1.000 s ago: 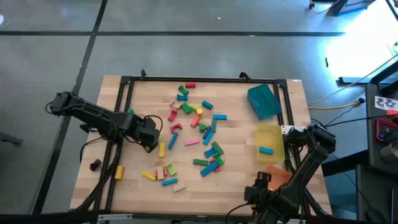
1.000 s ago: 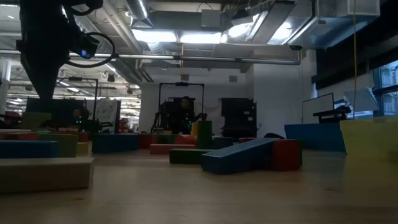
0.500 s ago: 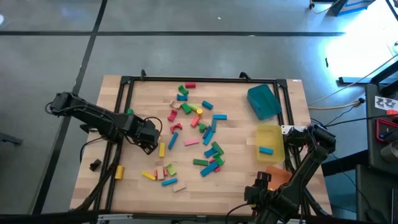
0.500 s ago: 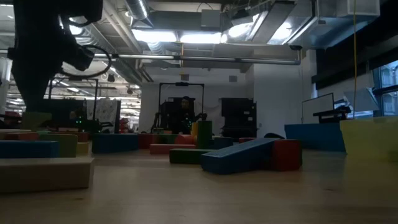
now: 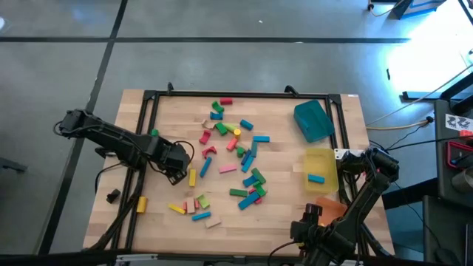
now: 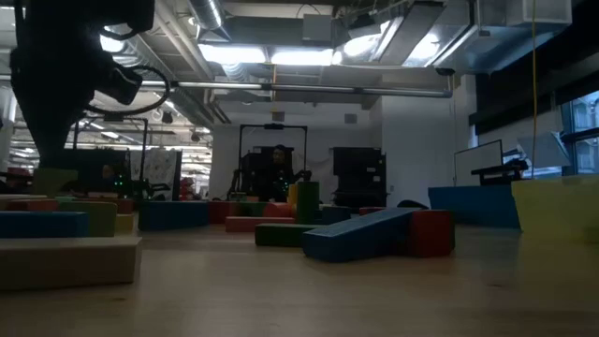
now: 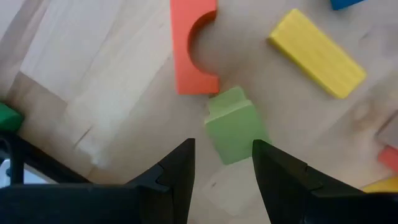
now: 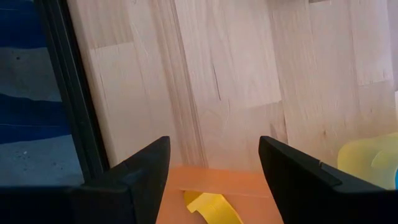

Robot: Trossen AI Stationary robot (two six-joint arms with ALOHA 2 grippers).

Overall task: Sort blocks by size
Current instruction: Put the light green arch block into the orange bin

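The green block [image 7: 233,126] sits on the tabletop [image 7: 112,81], right between the left hand's [image 7: 222,163] partly open fingers. Go straight down, then squeeze its flat sides gently.

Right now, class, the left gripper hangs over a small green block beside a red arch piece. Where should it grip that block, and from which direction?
Grip the green block across its two free flat sides, coming straight down from above. It lies flat on the table, and the left gripper already has its fingers open, one at each side. Its far end touches the red arch piece, so avoid closing along that direction.
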